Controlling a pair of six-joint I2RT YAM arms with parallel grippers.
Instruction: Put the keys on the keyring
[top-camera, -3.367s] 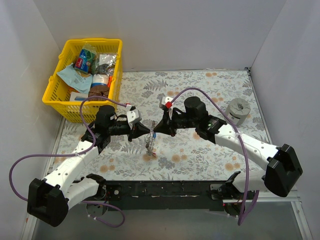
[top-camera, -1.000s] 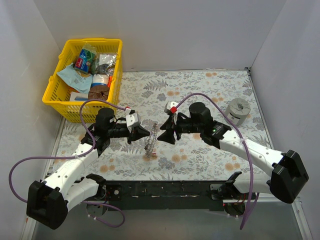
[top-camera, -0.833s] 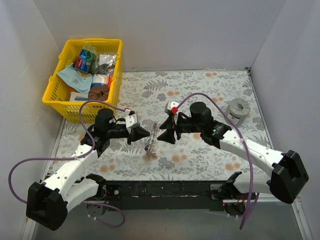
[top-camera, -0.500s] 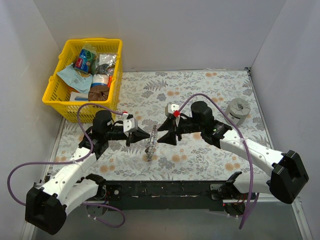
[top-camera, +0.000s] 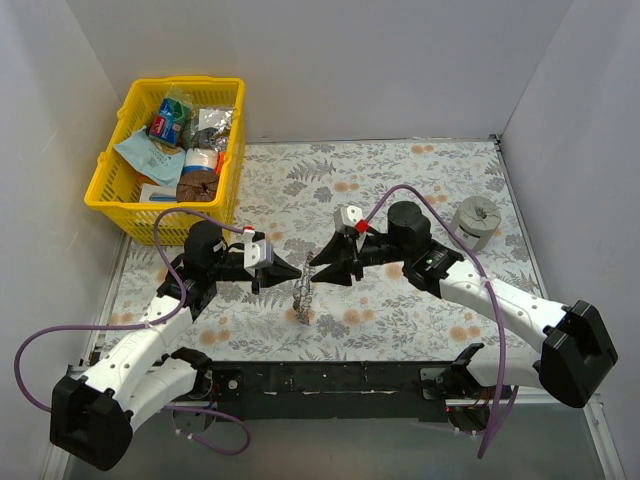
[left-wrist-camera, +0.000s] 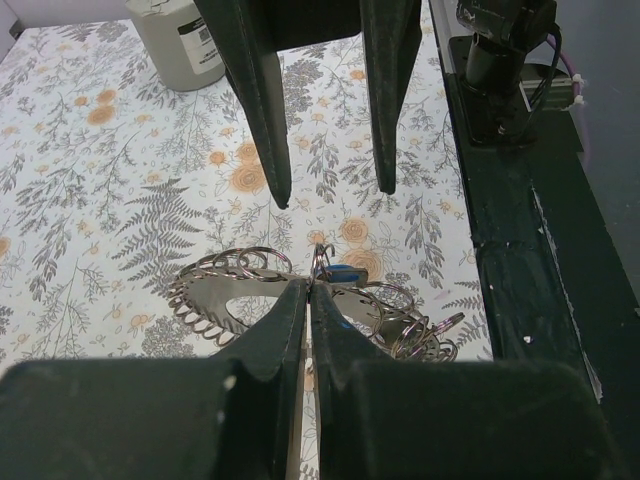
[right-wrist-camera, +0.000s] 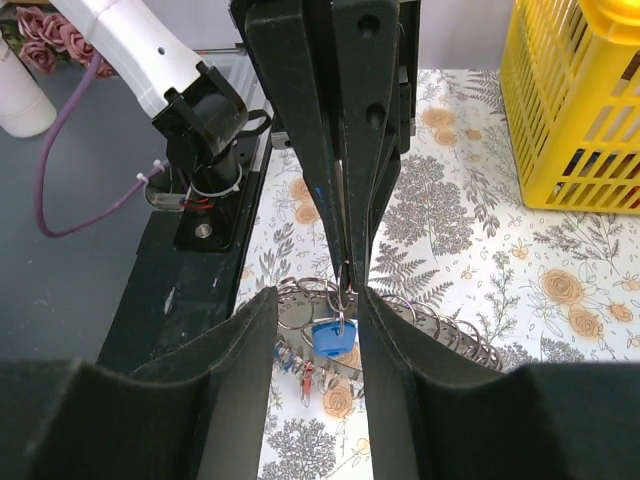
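Note:
The keyring (top-camera: 303, 293) is a silvery ring edged with several small wire loops. It hangs from my left gripper (top-camera: 296, 268), which is shut on its top edge. In the left wrist view my shut fingers (left-wrist-camera: 285, 320) pinch the keyring (left-wrist-camera: 225, 300) beside a blue key (left-wrist-camera: 345, 272). My right gripper (top-camera: 320, 272) is open and faces the left one. In the right wrist view its jaws (right-wrist-camera: 315, 320) stand either side of the blue key (right-wrist-camera: 333, 338), which hangs from a loop. A red key (right-wrist-camera: 307, 373) hangs lower on the keyring (right-wrist-camera: 450, 335).
A yellow basket (top-camera: 110, 170) full of packets stands at the back left. A squat grey cylinder (top-camera: 476, 222) sits at the right. The arms' black base rail (top-camera: 330, 378) runs along the near edge. A white bottle (left-wrist-camera: 185, 45) shows in the right wrist view.
The grippers are still close to the keyring. My right gripper has opened around the blue key. My left gripper holds the keyring higher.

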